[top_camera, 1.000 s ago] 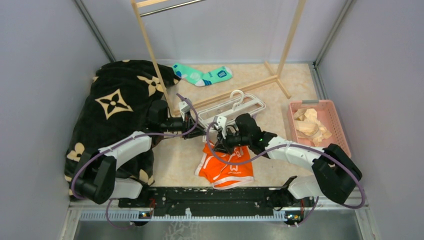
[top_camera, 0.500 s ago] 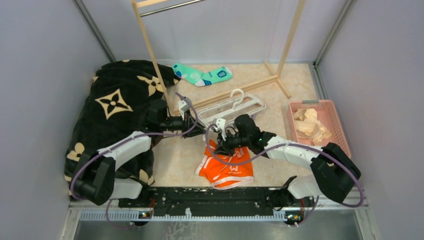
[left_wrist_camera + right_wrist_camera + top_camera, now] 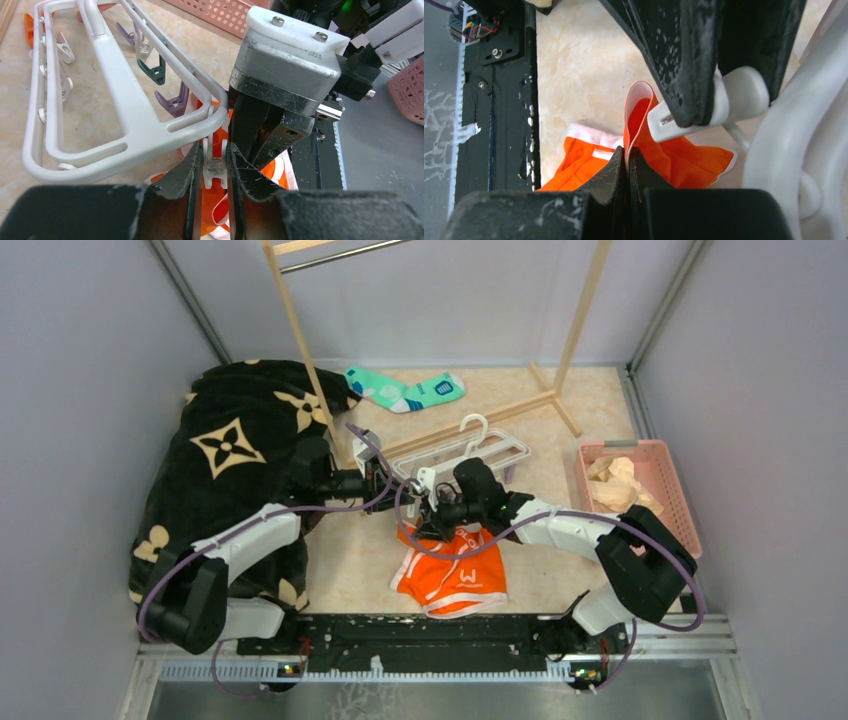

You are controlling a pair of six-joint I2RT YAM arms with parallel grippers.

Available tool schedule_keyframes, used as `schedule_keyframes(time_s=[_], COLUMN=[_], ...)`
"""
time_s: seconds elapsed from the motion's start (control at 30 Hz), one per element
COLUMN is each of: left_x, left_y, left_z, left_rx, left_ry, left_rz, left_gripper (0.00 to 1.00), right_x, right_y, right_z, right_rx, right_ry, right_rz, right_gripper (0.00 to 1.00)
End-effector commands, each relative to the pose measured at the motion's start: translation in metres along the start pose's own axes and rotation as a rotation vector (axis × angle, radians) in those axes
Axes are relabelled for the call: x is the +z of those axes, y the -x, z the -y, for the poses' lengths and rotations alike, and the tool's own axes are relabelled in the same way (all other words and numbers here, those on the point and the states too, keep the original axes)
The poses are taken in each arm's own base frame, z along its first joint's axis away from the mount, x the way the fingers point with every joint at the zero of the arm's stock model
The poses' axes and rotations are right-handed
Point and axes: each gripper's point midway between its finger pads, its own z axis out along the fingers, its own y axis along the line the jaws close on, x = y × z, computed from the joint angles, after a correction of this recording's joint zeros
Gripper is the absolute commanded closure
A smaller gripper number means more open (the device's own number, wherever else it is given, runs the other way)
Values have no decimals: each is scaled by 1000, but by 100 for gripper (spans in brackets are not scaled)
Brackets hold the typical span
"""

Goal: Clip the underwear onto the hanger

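The orange underwear [image 3: 455,580] lies on the floor in front of the arm bases, its far edge lifted. My right gripper [image 3: 628,156] is shut on that lifted, white-trimmed fold [image 3: 638,102]. The white hanger [image 3: 500,448] is just behind, its near end held up off the floor. My left gripper [image 3: 216,161] is shut on a white clip [image 3: 216,167] hanging from the hanger's near corner [image 3: 150,132]. In the right wrist view the clip [image 3: 704,112] tips toward the raised fold, its end right beside the cloth. From above, the left gripper [image 3: 392,483] and right gripper [image 3: 432,520] sit almost together.
A black blanket with tan emblems [image 3: 235,450] covers the left side under the left arm. A teal sock [image 3: 405,392] lies at the back beside the wooden rack [image 3: 300,350]. A pink basket [image 3: 640,445] holding beige cloth [image 3: 620,490] stands at the right.
My right arm has shifted slightly left, still holding the underwear's edge beside the clip. The left gripper has kept its hold on the clip, barely moving.
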Motion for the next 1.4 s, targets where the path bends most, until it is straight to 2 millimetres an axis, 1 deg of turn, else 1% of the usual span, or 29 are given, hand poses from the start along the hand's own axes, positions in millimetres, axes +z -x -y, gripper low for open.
schedule_keyframes(time_s=[0.0, 0.13, 0.43, 0.93, 1.07, 1.27, 1.37], left_x=[0, 0, 1, 1, 1, 1, 1], left_y=[14, 12, 10, 7, 6, 7, 9], left_z=[14, 14, 13, 15, 16, 21, 24], left_rx=[58, 52, 43, 39, 38, 33, 46], left_ry=[-59, -64, -69, -79, -89, -136, -153], left_rz=[33, 28, 21, 11, 4, -20, -16], left_gripper=[100, 100, 100, 100, 100, 100, 100], right_x=[4, 3, 0, -7, -10, -9, -11], right_y=[44, 47, 53, 61, 62, 57, 54], right_z=[2, 1, 6, 23, 23, 11, 9], right_rx=[-96, -112, -136, -141, -152, -236, -267], right_ry=[15, 18, -17, -117, -112, -28, -29], right_rz=[113, 121, 134, 149, 152, 131, 132], right_gripper=[100, 100, 100, 100, 100, 100, 100])
